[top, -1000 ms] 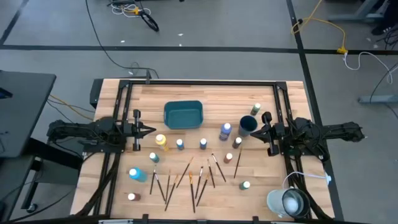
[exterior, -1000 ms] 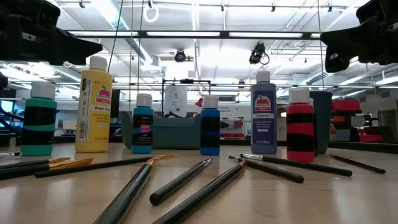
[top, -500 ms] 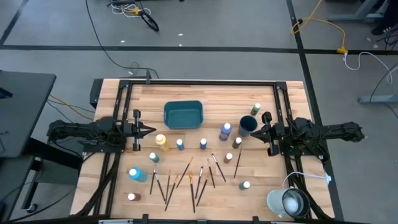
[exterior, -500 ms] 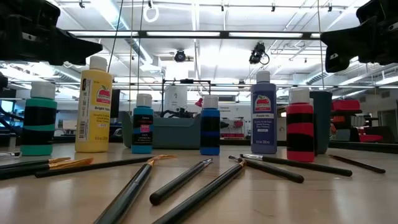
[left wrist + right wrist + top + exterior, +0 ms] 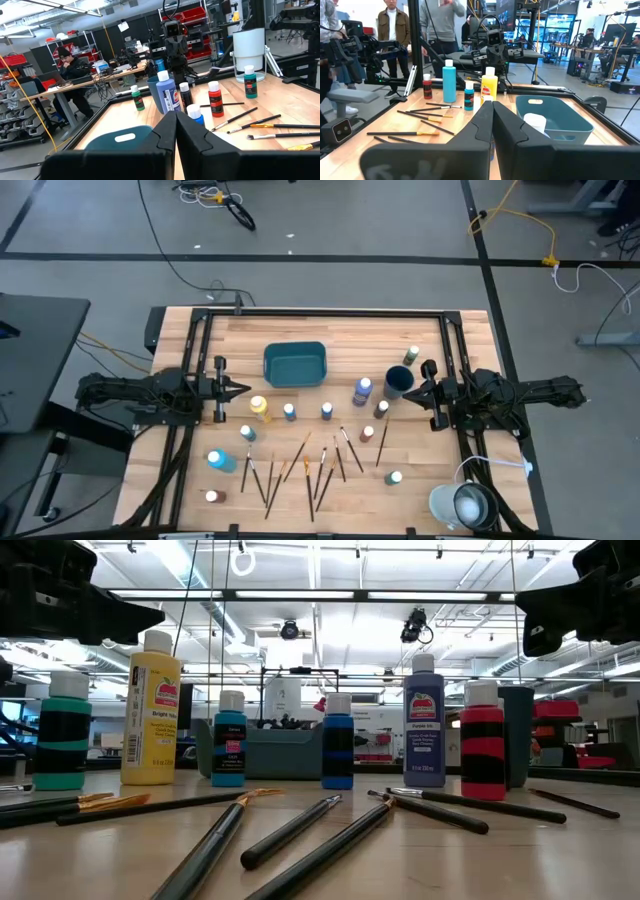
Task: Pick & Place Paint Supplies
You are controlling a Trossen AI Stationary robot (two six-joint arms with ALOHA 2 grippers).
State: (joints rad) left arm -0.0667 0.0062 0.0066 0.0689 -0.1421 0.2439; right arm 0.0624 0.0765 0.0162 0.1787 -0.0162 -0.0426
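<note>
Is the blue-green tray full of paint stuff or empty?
Empty. From above, the teal tray shows only its bare floor, while the paint bottles and paintbrushes lie out on the table.

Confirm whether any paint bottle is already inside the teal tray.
No. In the high view the teal tray holds nothing, while bottles such as the yellow bottle and the purple bottle stand on the table outside it.

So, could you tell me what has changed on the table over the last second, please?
Nothing visibly changed. The left gripper and right gripper remain shut and empty at the table's sides; the paint bottles, paintbrushes, teal tray and dark blue cup lie where they were.
</note>
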